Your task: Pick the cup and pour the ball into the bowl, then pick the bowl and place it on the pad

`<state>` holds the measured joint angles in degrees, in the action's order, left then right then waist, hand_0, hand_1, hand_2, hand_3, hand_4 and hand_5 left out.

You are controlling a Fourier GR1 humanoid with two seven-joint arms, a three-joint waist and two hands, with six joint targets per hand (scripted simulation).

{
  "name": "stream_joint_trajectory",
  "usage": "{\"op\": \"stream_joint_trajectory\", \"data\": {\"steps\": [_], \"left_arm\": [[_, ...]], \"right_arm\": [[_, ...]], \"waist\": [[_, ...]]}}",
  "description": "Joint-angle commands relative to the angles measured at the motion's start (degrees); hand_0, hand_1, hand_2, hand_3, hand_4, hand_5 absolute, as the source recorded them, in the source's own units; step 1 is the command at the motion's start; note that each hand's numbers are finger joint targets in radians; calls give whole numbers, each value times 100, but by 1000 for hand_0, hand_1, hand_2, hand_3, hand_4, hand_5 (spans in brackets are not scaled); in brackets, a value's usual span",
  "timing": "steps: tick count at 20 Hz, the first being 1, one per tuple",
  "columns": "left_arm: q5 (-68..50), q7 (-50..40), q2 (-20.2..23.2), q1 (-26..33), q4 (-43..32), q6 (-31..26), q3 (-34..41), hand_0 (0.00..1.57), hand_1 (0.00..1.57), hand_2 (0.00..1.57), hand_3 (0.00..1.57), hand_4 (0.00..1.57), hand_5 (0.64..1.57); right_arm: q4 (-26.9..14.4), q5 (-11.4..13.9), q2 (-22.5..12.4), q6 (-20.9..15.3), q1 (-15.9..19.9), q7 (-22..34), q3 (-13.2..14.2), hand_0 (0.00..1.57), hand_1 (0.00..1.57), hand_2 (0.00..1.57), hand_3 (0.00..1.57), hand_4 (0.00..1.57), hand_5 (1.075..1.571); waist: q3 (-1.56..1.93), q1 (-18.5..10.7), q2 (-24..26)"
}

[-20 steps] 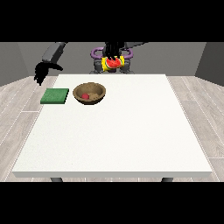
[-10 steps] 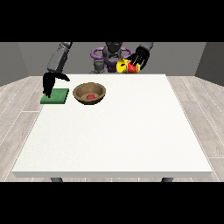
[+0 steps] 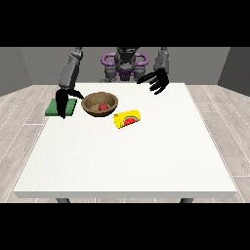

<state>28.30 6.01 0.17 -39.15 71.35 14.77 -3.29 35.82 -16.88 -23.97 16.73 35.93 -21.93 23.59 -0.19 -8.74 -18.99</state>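
Yellow cup [image 3: 127, 119] now lies tipped beside the bowl [image 3: 99, 104], dropped from the spread, empty fingers [image 3: 155, 81].

Yellow cup [image 3: 127, 118] bearing a red motif, red ball [image 3: 103, 107] inside a brown wooden bowl [image 3: 99, 104], green pad [image 3: 60, 107], white table [image 3: 127, 151], black hands.
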Motion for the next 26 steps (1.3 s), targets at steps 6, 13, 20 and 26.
{"op": "stream_joint_trajectory", "data": {"steps": [6,13,20,26], "left_arm": [[-982,710,-15,400,-798,-147,564,0,0,0,0,0,1527],[-999,411,-13,534,0,-378,146,0,0,0,0,0,1547],[-957,65,83,18,510,-511,91,0,0,0,0,0,1557],[-953,221,116,392,446,-717,-64,0,0,0,0,0,1561]], "right_arm": [[255,430,771,-288,-224,233,-746,0,0,0,0,0,1545],[-601,264,557,-58,-321,-492,-397,0,0,0,0,208,1546],[-831,117,605,-212,-12,-837,-175,0,0,0,0,133,1531],[-617,-1,948,-408,-97,-453,-192,0,0,0,0,242,1532]], "waist": [[17,690,589],[24,211,398],[31,-167,-314],[23,-343,24]]}}
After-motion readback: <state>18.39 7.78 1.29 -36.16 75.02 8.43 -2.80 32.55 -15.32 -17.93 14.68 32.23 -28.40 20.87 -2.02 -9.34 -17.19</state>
